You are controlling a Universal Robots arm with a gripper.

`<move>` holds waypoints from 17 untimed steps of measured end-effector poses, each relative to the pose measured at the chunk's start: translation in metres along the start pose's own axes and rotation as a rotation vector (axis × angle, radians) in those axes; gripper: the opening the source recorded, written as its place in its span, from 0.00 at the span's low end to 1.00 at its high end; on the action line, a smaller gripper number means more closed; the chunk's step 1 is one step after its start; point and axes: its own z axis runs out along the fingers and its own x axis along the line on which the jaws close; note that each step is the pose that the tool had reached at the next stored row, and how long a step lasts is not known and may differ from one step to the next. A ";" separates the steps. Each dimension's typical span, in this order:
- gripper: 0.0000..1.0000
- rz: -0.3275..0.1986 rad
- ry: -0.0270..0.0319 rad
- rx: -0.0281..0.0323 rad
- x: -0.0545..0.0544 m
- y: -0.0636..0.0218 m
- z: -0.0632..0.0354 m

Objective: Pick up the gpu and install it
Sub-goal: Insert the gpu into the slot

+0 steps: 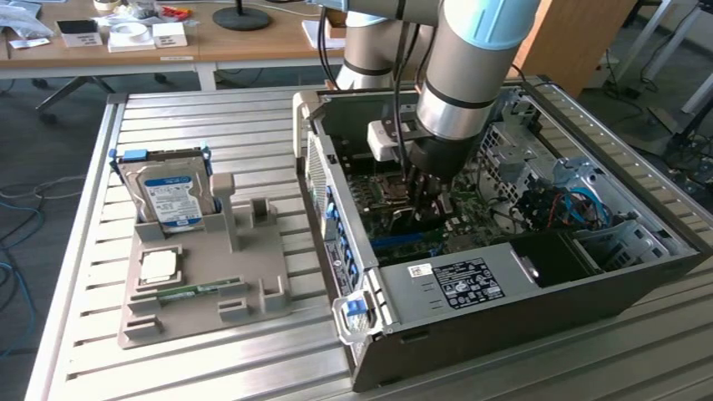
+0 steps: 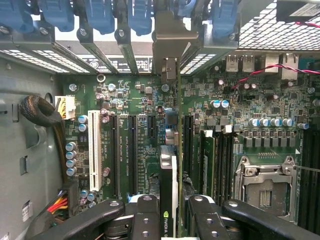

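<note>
The gpu [image 2: 169, 175] appears edge-on in the wrist view, a thin dark card with a green logo near my hand. My gripper [image 2: 170, 222] is shut on it, one black finger [image 2: 145, 212] on each side. The card stands upright over the green motherboard [image 2: 140, 105], in line with a slot between the black connectors [image 2: 132, 150] and the memory slots. Its pale metal bracket [image 2: 167, 45] reaches the rear slot openings of the case. In the exterior view my gripper [image 1: 432, 196] is down inside the open computer case [image 1: 535, 309].
Blue slot clips [image 2: 100, 15] line the case's rear wall. A white slot [image 2: 93, 150], a cable bundle [image 2: 42, 112] and the CPU socket [image 2: 265, 185] surround the card. Outside, a grey holder [image 1: 223, 284] carries the hard drive [image 1: 167, 196], a processor [image 1: 159, 266] and a memory stick [image 1: 200, 291].
</note>
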 end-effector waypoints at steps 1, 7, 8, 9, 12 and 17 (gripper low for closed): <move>0.27 0.000 -0.0001 0.0000 0.000 -0.0001 0.0000; 0.27 0.000 0.0000 0.0000 0.000 -0.0007 0.0001; 0.27 0.000 -0.0001 0.0000 0.000 -0.0011 0.0001; 0.27 0.000 -0.0001 0.0000 0.000 -0.0013 0.0001; 0.27 0.005 0.0003 0.0002 0.000 -0.0015 0.0002; 0.27 0.021 0.0005 0.0011 0.000 -0.0017 0.0004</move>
